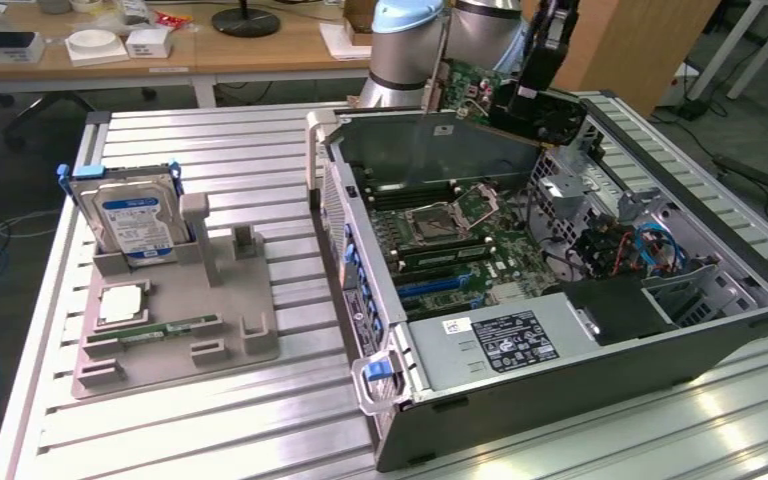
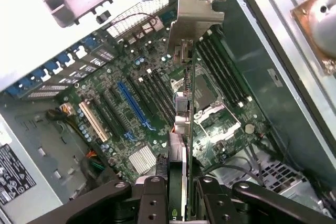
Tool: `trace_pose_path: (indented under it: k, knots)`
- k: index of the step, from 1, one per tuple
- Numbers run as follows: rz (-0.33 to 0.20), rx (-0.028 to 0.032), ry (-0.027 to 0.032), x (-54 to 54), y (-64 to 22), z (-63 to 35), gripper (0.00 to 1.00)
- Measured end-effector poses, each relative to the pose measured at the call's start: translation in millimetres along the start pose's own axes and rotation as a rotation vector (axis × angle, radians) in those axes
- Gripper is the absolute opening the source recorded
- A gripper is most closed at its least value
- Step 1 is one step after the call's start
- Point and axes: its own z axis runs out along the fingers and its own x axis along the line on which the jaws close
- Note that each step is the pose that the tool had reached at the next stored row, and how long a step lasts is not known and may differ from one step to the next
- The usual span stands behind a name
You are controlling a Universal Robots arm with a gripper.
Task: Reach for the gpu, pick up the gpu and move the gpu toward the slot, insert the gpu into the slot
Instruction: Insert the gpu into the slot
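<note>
Above the open case (image 1: 558,395), I see the gripper (image 2: 177,184) clamped on the gpu (image 2: 181,121), held edge-on over the motherboard (image 2: 113,85). Card not seated; blue slot (image 2: 132,103) lies bare off to one side.

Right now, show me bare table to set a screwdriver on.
Bare table lies on the camera's side of the grey fixture and between it and the computer case. Crowded: the fixture and the case interior, where the tool holds the gpu.

On the surface (image 1: 224,420), holder (image 1: 171,335) with hard drive (image 1: 131,215) standing in it at the exterior view's left, open case (image 1: 558,390) at right, motherboard (image 1: 491,250) and slot (image 1: 435,287) inside, gpu (image 1: 462,85) clamped in pincer (image 2: 177,190) above its far rim.
</note>
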Motion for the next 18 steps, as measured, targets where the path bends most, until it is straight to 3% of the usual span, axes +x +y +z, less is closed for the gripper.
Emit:
trace_pose_path:
  k: [7, 18]
  knots:
    - [-0.125, -0.0034, 0.0013, 0.1, -0.1, 4.1, 0.26]
    - [-0.306, -0.0079, 0.0034, 0.5, -0.4, 22.0, 0.26]
